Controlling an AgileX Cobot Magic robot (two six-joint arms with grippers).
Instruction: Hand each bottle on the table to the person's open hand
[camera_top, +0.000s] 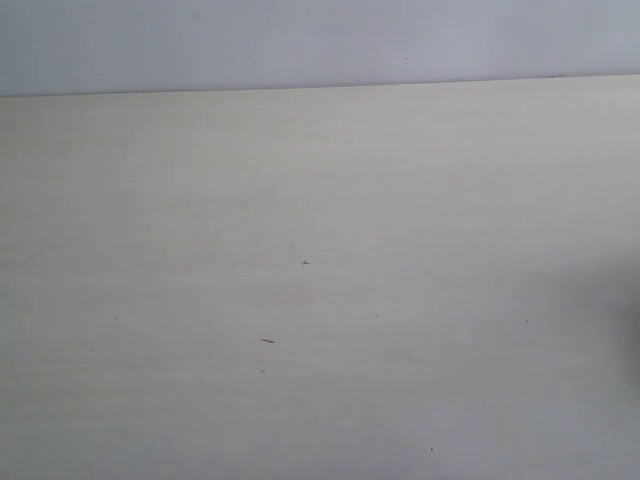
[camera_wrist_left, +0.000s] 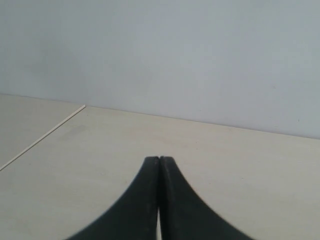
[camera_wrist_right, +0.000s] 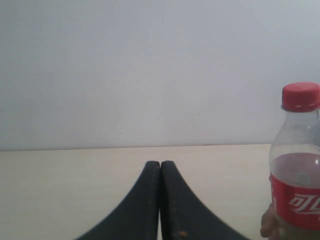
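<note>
We see left gripper (camera_wrist_left: 159, 160), right gripper (camera_wrist_right: 160, 164): black curved jaws pressed together, holding nothing. Clear plastic bottle (camera_wrist_right: 296, 150) upright, round red cap (camera_wrist_right: 300, 96), red label (camera_wrist_right: 296, 200). Smooth cream table (camera_top: 400, 200).

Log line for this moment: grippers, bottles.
left gripper: shut, empty | right gripper: shut, empty | red-capped bottle: upright, apart from right gripper

the table (camera_top: 400, 200) is seen as a smooth, matt, pale cream surface with faint wood grain and tiny dark specks, and the wall (camera_top: 300, 40) behind its far edge is seen as plain and matt. the fingers of the left gripper (camera_wrist_left: 159, 159) and the right gripper (camera_wrist_right: 160, 163) are shown in a black, smooth, dull material. the bottle (camera_wrist_right: 297, 165) is made of clear, faintly glossy plastic, closed by a red plastic cap (camera_wrist_right: 300, 96) and wrapped in a smooth red label (camera_wrist_right: 297, 200).
</note>
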